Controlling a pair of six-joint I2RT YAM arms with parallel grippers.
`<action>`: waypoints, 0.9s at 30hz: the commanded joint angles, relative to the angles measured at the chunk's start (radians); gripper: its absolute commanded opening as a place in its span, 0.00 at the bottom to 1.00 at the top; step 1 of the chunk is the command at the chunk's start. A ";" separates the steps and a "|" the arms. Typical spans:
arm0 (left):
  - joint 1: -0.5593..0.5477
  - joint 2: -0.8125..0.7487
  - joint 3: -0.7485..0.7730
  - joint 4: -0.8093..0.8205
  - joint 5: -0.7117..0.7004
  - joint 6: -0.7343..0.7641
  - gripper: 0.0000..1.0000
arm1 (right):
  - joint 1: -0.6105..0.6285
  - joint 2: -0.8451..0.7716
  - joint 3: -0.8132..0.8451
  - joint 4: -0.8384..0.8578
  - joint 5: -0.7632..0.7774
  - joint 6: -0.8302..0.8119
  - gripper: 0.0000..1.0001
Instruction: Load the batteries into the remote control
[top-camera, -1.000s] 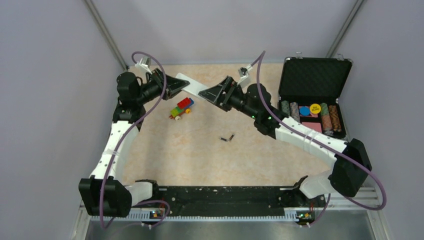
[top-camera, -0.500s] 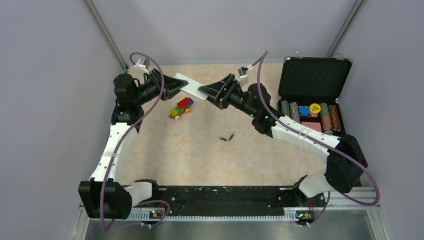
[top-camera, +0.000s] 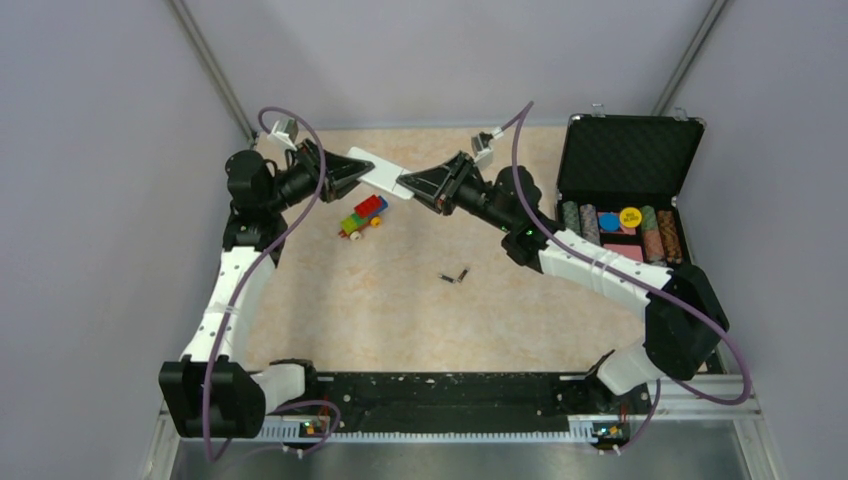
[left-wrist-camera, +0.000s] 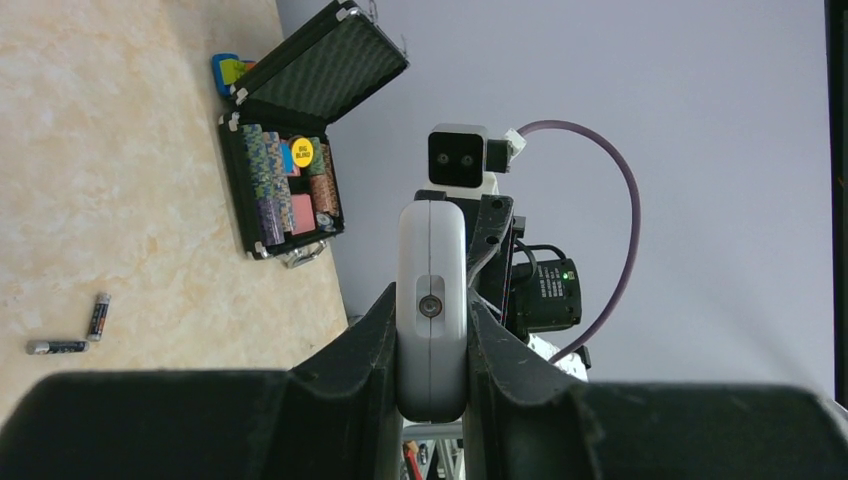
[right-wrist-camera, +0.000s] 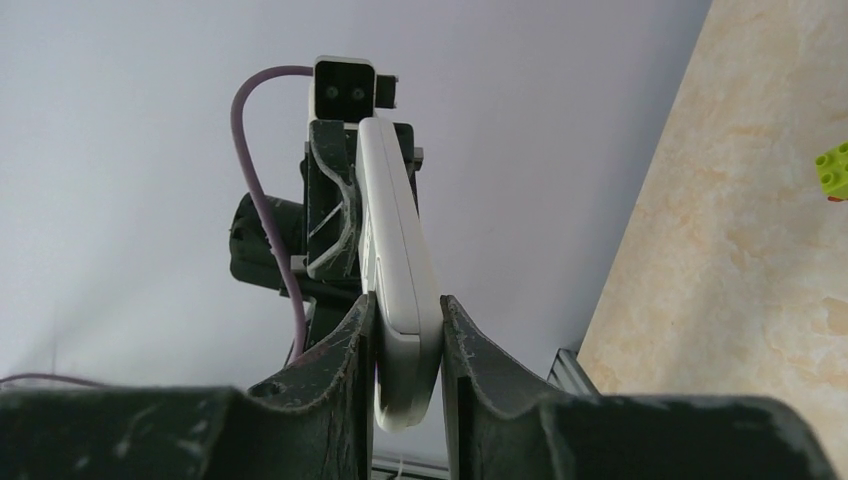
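The light-grey remote control (top-camera: 381, 172) hangs in the air over the far part of the table, held at both ends. My left gripper (top-camera: 361, 168) is shut on its left end; in the left wrist view the remote control (left-wrist-camera: 432, 240) stands edge-on between the fingers of that gripper (left-wrist-camera: 431, 312). My right gripper (top-camera: 406, 184) is shut on the other end, both pads pressing the remote control (right-wrist-camera: 395, 230) in the right wrist view, right gripper (right-wrist-camera: 408, 305). Two batteries (top-camera: 455, 276) lie on the table, side by side; the left wrist view shows one battery (left-wrist-camera: 97, 315) and the other battery (left-wrist-camera: 57, 346).
A colourful toy-brick train (top-camera: 363, 216) sits on the table just below the held remote. An open black case of poker chips (top-camera: 625, 190) stands at the back right, also seen as the case (left-wrist-camera: 285, 190). Grey walls close in the table's sides and back.
The right gripper has shut from wide open onto the remote's right end, having stayed nearly in place. The left gripper kept its grip.
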 joint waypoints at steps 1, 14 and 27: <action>0.016 -0.012 0.016 0.118 0.016 -0.039 0.00 | -0.010 0.018 -0.036 -0.009 -0.049 -0.054 0.19; 0.061 0.050 0.101 -0.083 0.065 0.131 0.00 | -0.024 0.025 -0.050 0.045 -0.117 -0.111 0.16; 0.061 0.034 0.032 -0.011 0.049 0.176 0.00 | -0.023 0.081 0.020 -0.074 -0.090 -0.010 0.50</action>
